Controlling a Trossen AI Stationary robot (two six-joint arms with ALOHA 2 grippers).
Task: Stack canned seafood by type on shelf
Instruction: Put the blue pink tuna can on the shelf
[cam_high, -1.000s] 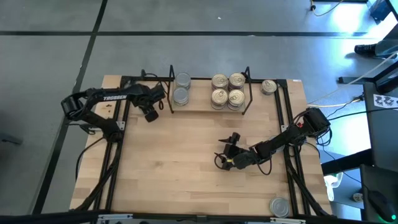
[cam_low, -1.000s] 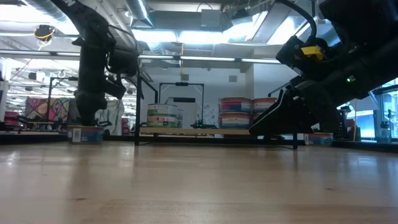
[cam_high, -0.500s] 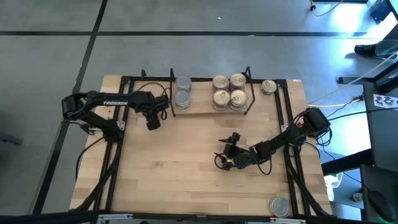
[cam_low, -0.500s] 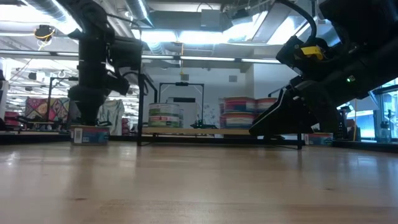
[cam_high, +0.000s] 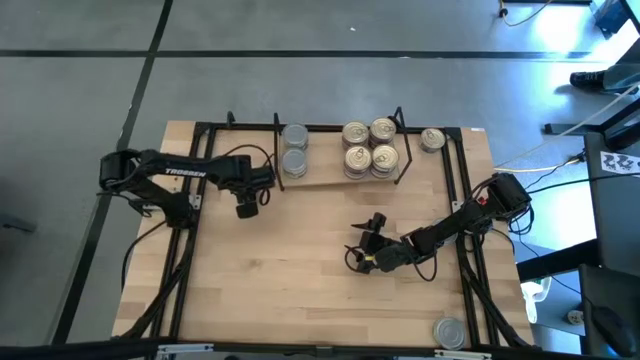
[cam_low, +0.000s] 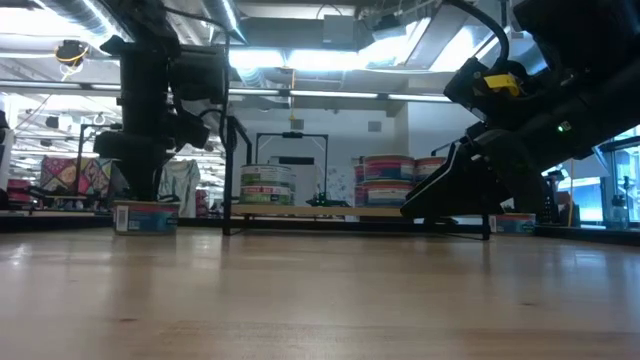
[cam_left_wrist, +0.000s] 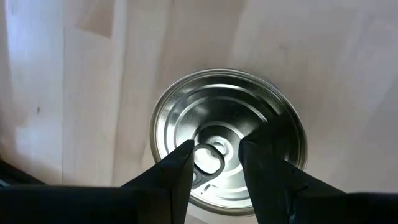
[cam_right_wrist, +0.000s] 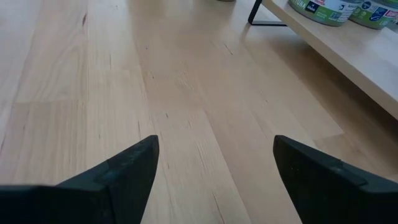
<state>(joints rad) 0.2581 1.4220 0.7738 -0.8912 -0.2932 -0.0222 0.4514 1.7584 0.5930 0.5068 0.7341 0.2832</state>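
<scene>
My left gripper (cam_high: 247, 208) points down over the table's left half, near the shelf's left end. Its fingers (cam_left_wrist: 180, 174) are on a silver tin with a pull ring (cam_left_wrist: 227, 102), seen under it in the low view as a tin (cam_low: 146, 217). The shelf (cam_high: 318, 178), black wire with a wooden board, stands at the far edge. It holds two silver-topped tins (cam_high: 293, 147) on the left and several gold-lidded tins (cam_high: 368, 144) on the right. My right gripper (cam_high: 360, 242) stands open and empty, low over the table's right middle. My left gripper comes at the tin from above, pointing steeply down. Its fingertips stand on the middle of the lid, with the pull ring (cam_left_wrist: 210, 159) between them. The fingers hide whether they pinch the ring or only bear on the lid. The tin stays upright, its bottom at table level.
A loose tin (cam_high: 432, 139) lies on the table right of the shelf, another (cam_high: 450, 332) at the near right corner. Black frame rails (cam_high: 190, 250) run along both sides of the table. Bare wood (cam_right_wrist: 186, 93) spreads in front of my right gripper.
My left gripper has swung away from the shelf's left end toward the table's near edge, rolling a little, and the tin under it has come along, upright. The shelf has shifted and turned slightly on the table. My right arm has kept still.
</scene>
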